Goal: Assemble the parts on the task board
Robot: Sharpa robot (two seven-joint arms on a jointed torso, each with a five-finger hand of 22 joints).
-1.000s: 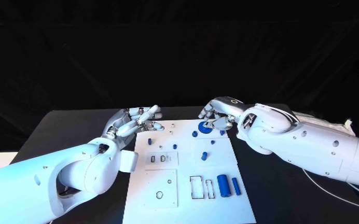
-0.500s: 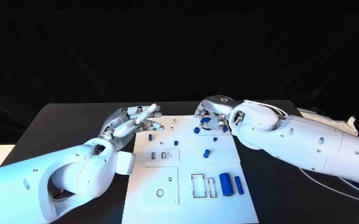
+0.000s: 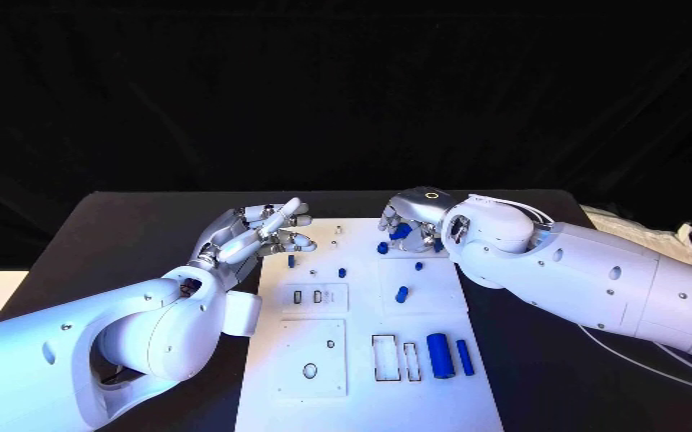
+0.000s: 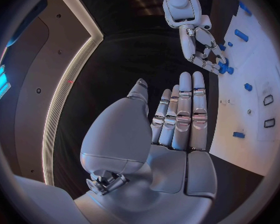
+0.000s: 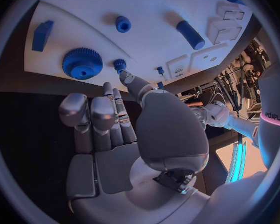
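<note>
The white task board (image 3: 364, 397) lies in the middle of the black table. At its far end a large blue gear (image 3: 401, 233) stands beside a small blue gear (image 5: 119, 64), and my right hand (image 3: 414, 224) hovers over them with bent fingers that grip nothing. Its thumb tip is close to the small gear. My left hand (image 3: 257, 233) is at the board's far left corner, fingers apart and empty. A short blue peg (image 3: 401, 294) stands mid-board. A thick blue cylinder (image 3: 440, 342) and a slim blue one (image 3: 464, 357) lie near the front right, next to two rectangular slots (image 3: 384, 358).
Small blue pieces (image 3: 342, 273) dot the board's far half. Two raised white plates (image 3: 310, 357) with holes take up the board's left side. Black tabletop runs along both sides of the board, and a white cable (image 3: 627, 347) trails at the right.
The whole picture has shifted slightly. My right forearm has swung in closer over the board's far right corner, its hand staying by the gears. The left hand has hardly moved.
</note>
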